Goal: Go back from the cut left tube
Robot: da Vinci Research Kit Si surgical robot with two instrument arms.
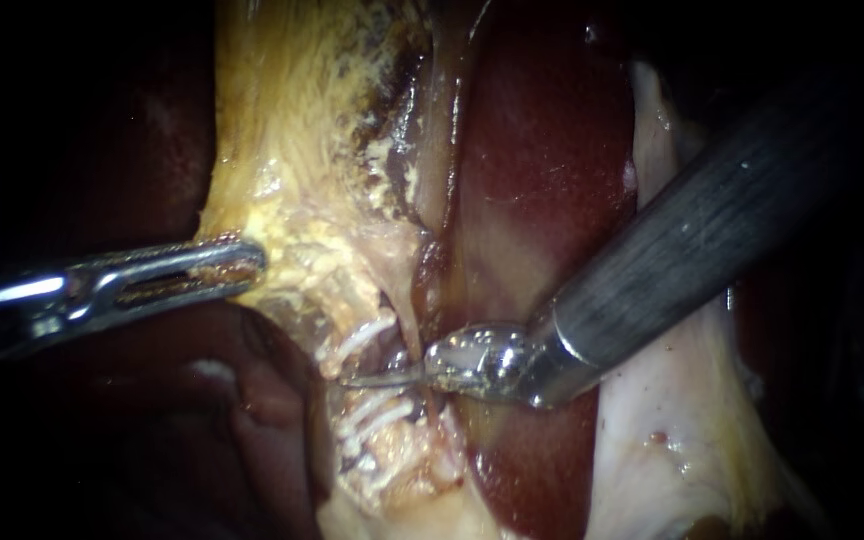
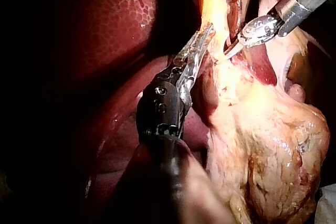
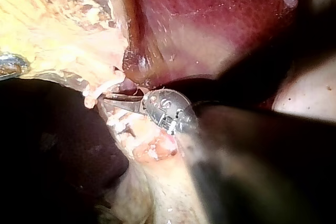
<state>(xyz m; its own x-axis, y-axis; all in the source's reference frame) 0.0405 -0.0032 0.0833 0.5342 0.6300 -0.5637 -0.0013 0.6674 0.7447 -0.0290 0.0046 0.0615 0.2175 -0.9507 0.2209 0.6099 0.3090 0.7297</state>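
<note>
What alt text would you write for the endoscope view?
The right instrument, entering from upper right, has its thin tip among white clips beside dark red liver. The left instrument grips yellowish tissue.

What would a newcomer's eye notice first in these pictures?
Probably the right instrument, thick grey shaft from the upper right, its thin pointed silver tip between white clips at the centre. Then the slender silver left instrument, gripping the edge of the pale yellow fatty tissue, with dark red liver beside it.
</note>
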